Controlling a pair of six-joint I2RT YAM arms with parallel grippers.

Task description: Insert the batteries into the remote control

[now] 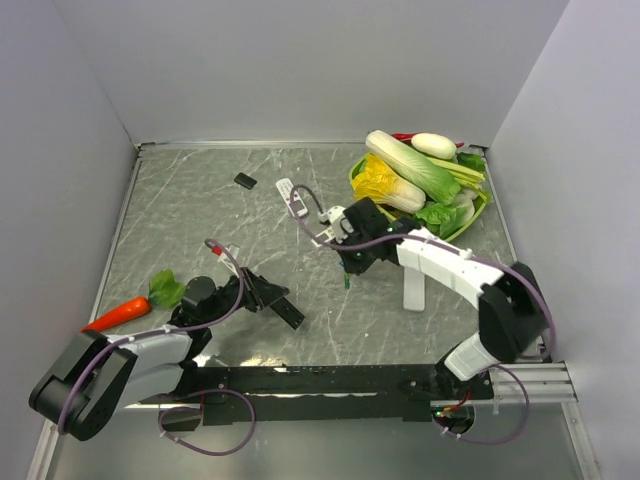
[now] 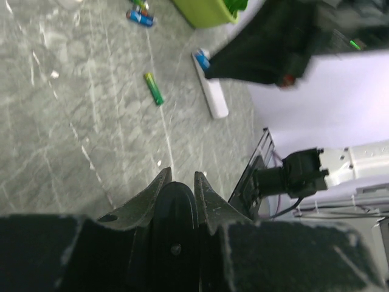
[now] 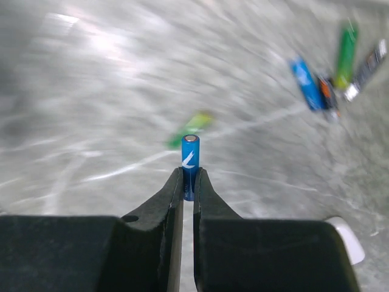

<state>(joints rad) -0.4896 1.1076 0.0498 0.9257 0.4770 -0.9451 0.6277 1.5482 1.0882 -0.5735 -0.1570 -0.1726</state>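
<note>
Blue battery point(image 3: 190, 159) stands upright in the tightly closed right gripper point(image 3: 188, 181), near the green bowl point(image 2: 205, 12); left gripper point(image 2: 181, 177) fingers clamp a black remote point(image 2: 176, 207).

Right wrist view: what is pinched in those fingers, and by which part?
A blue battery, gripped by its lower end between the fingers of the right gripper. Its silver-capped top sticks out beyond the tips.

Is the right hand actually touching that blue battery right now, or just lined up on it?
Touching. The right wrist view shows the right hand with both fingers pressed against opposite sides of the blue battery, with no gap visible.
</note>
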